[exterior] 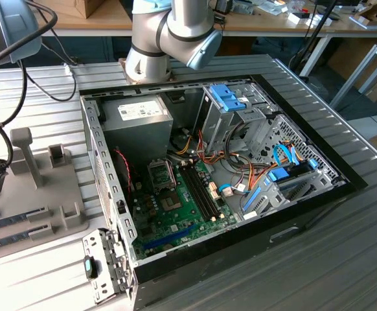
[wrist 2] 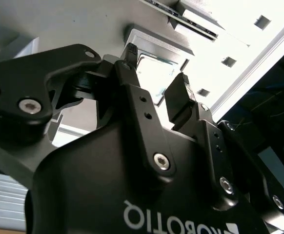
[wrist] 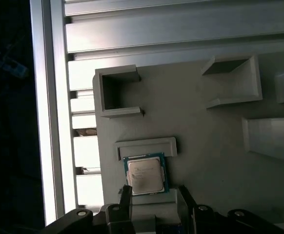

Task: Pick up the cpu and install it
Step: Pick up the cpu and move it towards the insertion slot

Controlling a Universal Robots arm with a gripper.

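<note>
The cpu (wrist: 146, 175) is a small silver-topped square with a green rim, lying flat in a recess of a grey fixture plate (wrist: 195, 117). My gripper (wrist: 155, 195) is open just over it, and its two black fingertips (wrist: 126, 192) stand to either side of the chip, apart from it. In the second wrist view the gripper (wrist 2: 154, 78) shows from behind, with the cpu (wrist 2: 149, 68) bright in the gap between the fingers (wrist 2: 132, 92). In the exterior view the open computer case (exterior: 344, 175) holds the green motherboard (exterior: 175, 207) with its square socket (exterior: 161, 173).
The grey fixture plate (exterior: 39, 194) with upright blocks sits at the exterior view's left of the case. Cables (exterior: 13, 78) hang over that side. Drive cages (exterior: 240, 110), the power supply (exterior: 137, 116) and wire bundles fill the case. The arm's base (exterior: 156, 45) stands behind the case.
</note>
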